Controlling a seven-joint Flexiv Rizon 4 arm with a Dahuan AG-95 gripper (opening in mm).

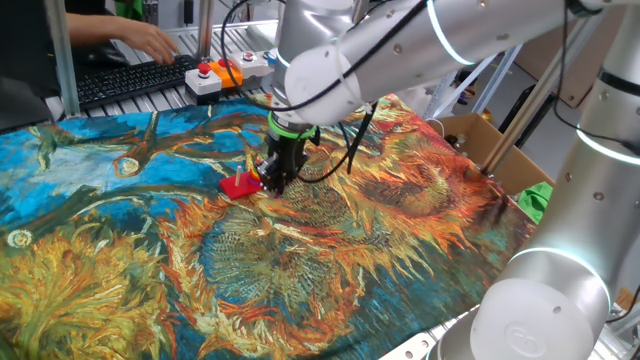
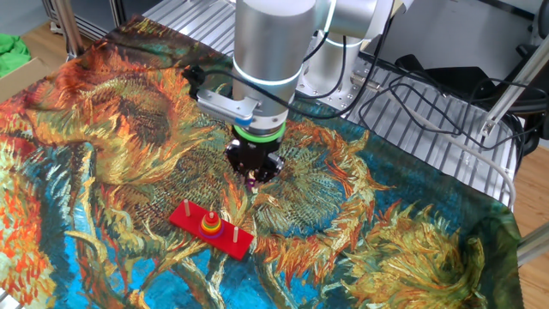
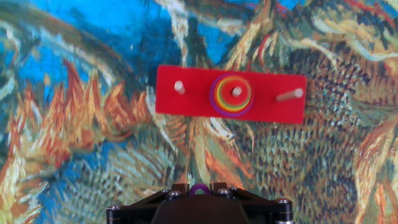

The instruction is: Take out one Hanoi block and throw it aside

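The red Hanoi base (image 3: 193, 102) lies on the painted cloth with three pegs. A stack of coloured rings (image 3: 231, 94) sits on its middle peg; the outer pegs are bare. The base also shows in one fixed view (image 1: 238, 185) and in the other fixed view (image 2: 190, 220). My gripper (image 3: 199, 190) is shut on a small purple ring block (image 3: 199, 186), held between the fingers. It hangs a little above the cloth, beside the base and apart from it. The gripper also shows in both fixed views (image 1: 272, 180) (image 2: 251, 176).
A sunflower-print cloth (image 2: 103, 129) covers the table. A keyboard (image 1: 130, 80), a person's hand (image 1: 150, 40) and a button box (image 1: 215, 78) lie past the far edge. A cardboard box (image 1: 480, 140) stands off the right side. Cables (image 2: 429, 94) run behind the arm.
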